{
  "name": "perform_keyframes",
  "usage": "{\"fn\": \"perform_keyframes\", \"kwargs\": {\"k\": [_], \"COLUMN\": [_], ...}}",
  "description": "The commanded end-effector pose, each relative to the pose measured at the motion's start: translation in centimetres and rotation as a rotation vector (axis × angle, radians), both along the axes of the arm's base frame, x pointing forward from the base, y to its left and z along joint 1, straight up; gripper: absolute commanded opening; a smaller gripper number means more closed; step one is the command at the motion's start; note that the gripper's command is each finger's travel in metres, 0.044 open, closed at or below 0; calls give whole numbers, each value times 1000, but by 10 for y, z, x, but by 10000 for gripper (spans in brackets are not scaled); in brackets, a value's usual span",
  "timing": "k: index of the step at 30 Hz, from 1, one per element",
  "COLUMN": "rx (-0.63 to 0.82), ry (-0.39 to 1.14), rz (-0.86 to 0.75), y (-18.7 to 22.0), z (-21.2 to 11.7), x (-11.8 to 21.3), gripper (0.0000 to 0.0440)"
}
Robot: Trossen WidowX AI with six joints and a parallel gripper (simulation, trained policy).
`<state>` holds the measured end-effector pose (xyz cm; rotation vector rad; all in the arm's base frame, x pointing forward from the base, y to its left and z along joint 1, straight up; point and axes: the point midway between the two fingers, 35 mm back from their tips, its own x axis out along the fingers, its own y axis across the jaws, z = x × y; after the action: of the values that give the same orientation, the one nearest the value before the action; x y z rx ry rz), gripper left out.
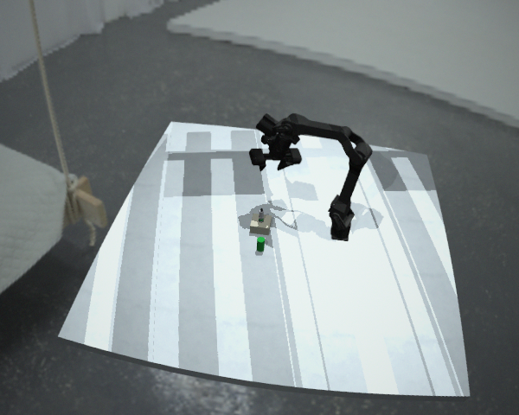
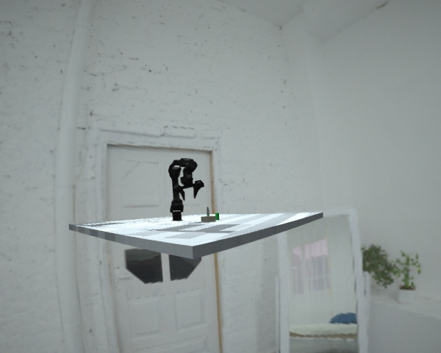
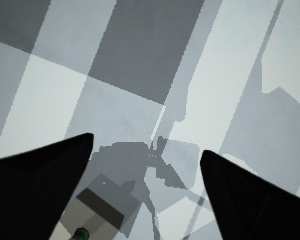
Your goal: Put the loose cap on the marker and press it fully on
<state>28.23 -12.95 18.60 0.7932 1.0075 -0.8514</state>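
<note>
Presently, your end effector [image 1: 271,169] [image 2: 189,198] [image 3: 148,148]: open, unladen, raised above the table [image 1: 358,285] [image 2: 193,251] [image 3: 135,110], perhaps for clearance. Green cap [image 1: 260,245] [image 2: 217,215]: upright beside the holder block [image 1: 259,229] [image 2: 208,219] [image 3: 92,217], presumably for grasping.

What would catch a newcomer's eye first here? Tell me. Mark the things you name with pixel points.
The black arm [image 1: 350,182] [image 2: 173,190], reaching high over the striped table [image 1: 197,353] [image 2: 192,251], its jaws apart and holding nothing. Then the bright green cap [image 1: 260,245] [image 2: 217,215], upright on the table beside the beige holder block [image 1: 259,230] [image 2: 208,219] [image 3: 97,220].
</note>
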Motion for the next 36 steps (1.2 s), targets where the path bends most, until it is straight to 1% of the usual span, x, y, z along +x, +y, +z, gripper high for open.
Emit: {"fn": "perform_keyframes", "kwargs": {"k": [1, 19, 36], "rx": [14, 74, 129], "ry": [14, 83, 153], "rz": [19, 110, 193], "y": [10, 60, 115], "z": [-4, -22, -36], "x": [9, 37, 51], "gripper": [326, 328, 335]}}
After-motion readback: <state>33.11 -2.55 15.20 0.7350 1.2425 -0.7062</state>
